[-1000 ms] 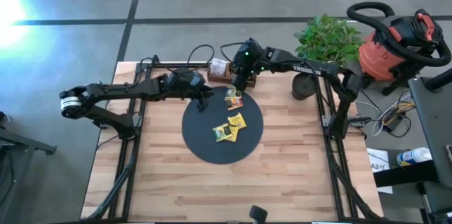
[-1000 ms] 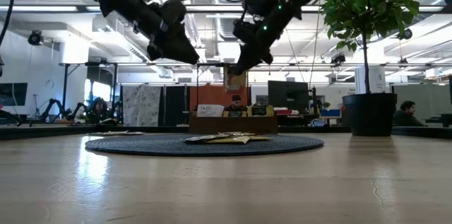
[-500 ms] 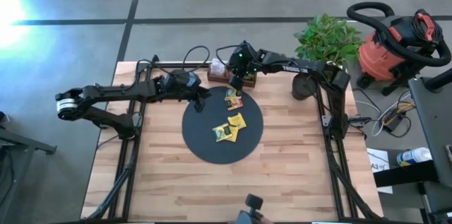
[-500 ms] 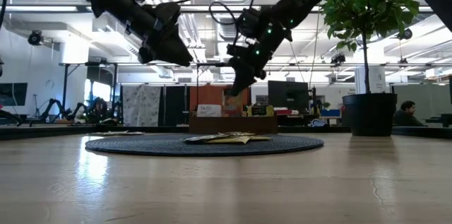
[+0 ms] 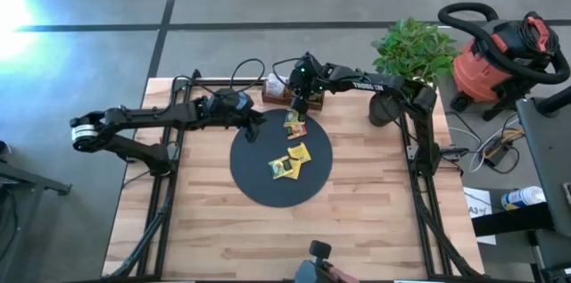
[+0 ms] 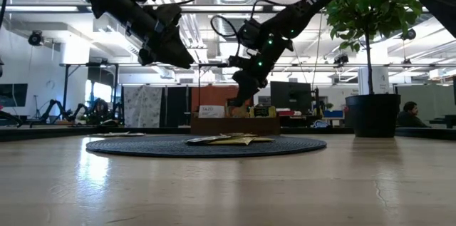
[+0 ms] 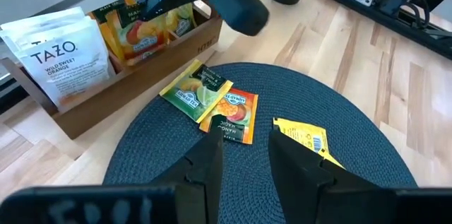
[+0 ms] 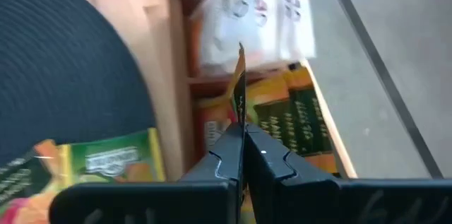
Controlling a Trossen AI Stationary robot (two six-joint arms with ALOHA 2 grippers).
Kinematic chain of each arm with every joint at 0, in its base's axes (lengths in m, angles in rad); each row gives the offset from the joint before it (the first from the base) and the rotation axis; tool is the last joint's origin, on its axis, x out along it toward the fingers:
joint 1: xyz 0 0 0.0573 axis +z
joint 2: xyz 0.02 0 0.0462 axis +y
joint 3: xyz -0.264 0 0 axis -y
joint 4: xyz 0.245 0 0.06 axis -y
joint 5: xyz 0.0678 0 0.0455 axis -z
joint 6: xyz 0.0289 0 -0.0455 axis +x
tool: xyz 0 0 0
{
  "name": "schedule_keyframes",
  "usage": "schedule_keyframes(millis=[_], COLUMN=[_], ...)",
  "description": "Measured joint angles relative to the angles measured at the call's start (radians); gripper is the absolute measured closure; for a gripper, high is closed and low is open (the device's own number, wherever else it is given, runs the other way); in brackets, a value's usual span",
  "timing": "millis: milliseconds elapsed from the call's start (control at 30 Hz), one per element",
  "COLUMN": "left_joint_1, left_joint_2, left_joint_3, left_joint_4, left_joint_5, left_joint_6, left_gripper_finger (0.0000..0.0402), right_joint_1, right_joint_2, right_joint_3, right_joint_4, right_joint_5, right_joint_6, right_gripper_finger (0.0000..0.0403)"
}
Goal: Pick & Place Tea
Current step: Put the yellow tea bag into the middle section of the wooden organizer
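Wooden tray [image 7: 106, 97] stands at the far edge of the desk [image 5: 223, 229], just beside the black disc [image 5: 281, 162], and it holds upright tea packets: white ones [image 7: 63, 54] at one end, orange and green ones [image 7: 141, 30] in the next compartments. The right gripper [image 5: 301, 103] hangs over the tray with its jaws pressed shut on a thin packet [image 8: 239, 86], held edge-on and upright between the fingertips [image 8: 263, 160]; in the right wrist view this packet sits directly above the tray's orange and green packets. In the low view the right gripper [image 6: 239, 98] is just above the tray [image 6: 235, 125], tilted downward.

On the disc lie several packets flat. A yellow-green one [image 7: 194, 90] and an orange one [image 7: 233, 111] lie overlapping near the tray, and a yellow one [image 7: 304, 139] lies apart from them, nearer the disc's middle. From above, a further green packet [image 5: 283, 169] lies beside the yellow one [image 5: 299, 152].

The left gripper [image 5: 254, 122] hovers over the disc's left edge, jaws partly open and holding nothing; its two dark fingers [image 7: 205, 171] frame the orange packet in its wrist view. A potted plant [image 5: 410, 51] stands at the desk's far right corner.
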Motion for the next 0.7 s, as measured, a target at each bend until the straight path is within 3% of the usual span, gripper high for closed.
schedule_keyframes(millis=[267, 500, 700], left_joint_1=[0.000, 0.000, 0.000], left_joint_2=[0.000, 0.000, 0.000], left_joint_3=[0.000, 0.000, -0.005], left_joint_4=[0.000, -0.017, -0.048], left_joint_5=[0.000, 0.000, 0.001], left_joint_6=[0.000, -0.003, -0.003], left_gripper_finger=[0.0292, 0.0292, 0.0292], right_joint_1=[0.002, 0.002, 0.003], right_joint_2=[0.034, 0.044, -0.020], right_joint_3=[0.000, -0.001, -0.002], right_joint_4=[-0.010, -0.013, -0.012], right_joint_5=[0.000, 0.004, 0.004], right_joint_6=[0.001, 0.017, 0.006], right_gripper_finger=[0.0374, 0.0306, 0.0259])
